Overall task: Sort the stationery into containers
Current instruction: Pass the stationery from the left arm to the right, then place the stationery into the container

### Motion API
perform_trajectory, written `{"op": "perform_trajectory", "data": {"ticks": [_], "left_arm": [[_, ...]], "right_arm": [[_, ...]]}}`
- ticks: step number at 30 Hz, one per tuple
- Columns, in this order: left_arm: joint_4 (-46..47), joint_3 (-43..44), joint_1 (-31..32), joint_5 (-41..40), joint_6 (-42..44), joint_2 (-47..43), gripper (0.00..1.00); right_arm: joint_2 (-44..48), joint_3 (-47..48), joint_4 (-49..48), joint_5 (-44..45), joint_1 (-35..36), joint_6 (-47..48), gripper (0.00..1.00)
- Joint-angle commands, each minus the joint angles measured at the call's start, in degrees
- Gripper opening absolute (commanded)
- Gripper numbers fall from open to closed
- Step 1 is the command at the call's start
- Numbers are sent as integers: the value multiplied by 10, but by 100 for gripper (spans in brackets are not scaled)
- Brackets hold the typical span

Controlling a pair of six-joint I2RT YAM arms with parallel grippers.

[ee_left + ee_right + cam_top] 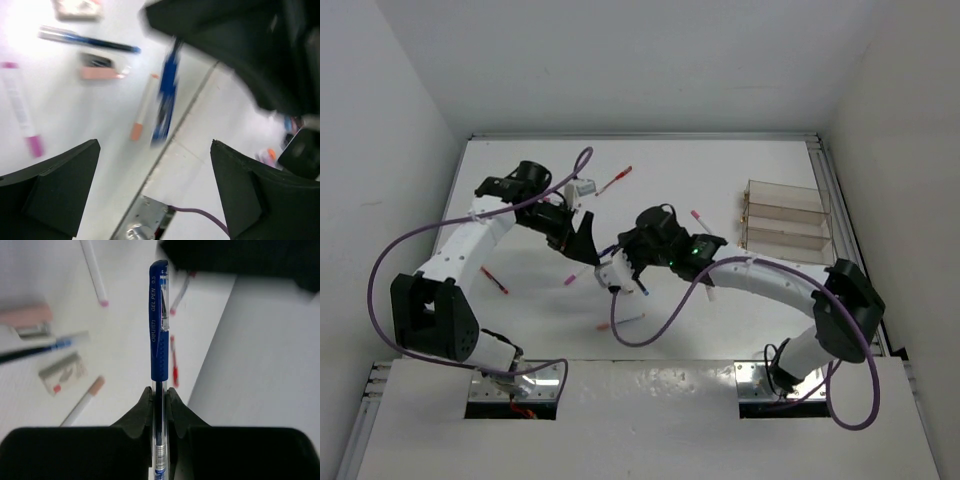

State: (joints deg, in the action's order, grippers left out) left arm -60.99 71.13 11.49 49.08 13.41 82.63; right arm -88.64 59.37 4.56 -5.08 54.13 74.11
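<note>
My right gripper (160, 395) is shut on a dark blue gel pen (159, 325) and holds it above the table; in the top view it (620, 268) is at mid-table. My left gripper (155, 170) is open and empty, close to the left of the right one (582, 236). Below lie a white pen with a peach cap (142, 110), a blue pen (87, 41), a pink-capped pen (20, 110) and an eraser (100, 70). The clear divided box (783, 220) stands at the far right. Red pens lie at the back (615, 180) and left (494, 280).
Purple cables (390, 250) loop off both arms. Another eraser (62, 372) and a thin red pen (173, 365) lie under the right gripper. A pink-capped pen (701, 220) lies left of the box. White walls enclose the table on three sides.
</note>
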Motion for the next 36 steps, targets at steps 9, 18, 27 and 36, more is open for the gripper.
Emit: {"op": "perform_trajectory", "data": {"ticks": [9,18,27,36], "left_arm": [[46,117,-64,-45,-7,52,100],[69,110,-72,-22,-9,82,100],[71,127,-85,-56,-8,102,100],[78,165,-103,-65,-17,138,100]], "right_arm": [[107,-20,92,-85,-424,-34,0],[-16,54,115,-207,-677,109,0],[-129,131,133,-215,-716,145,0],[-164,123,148,-208,-721,181,0]]}}
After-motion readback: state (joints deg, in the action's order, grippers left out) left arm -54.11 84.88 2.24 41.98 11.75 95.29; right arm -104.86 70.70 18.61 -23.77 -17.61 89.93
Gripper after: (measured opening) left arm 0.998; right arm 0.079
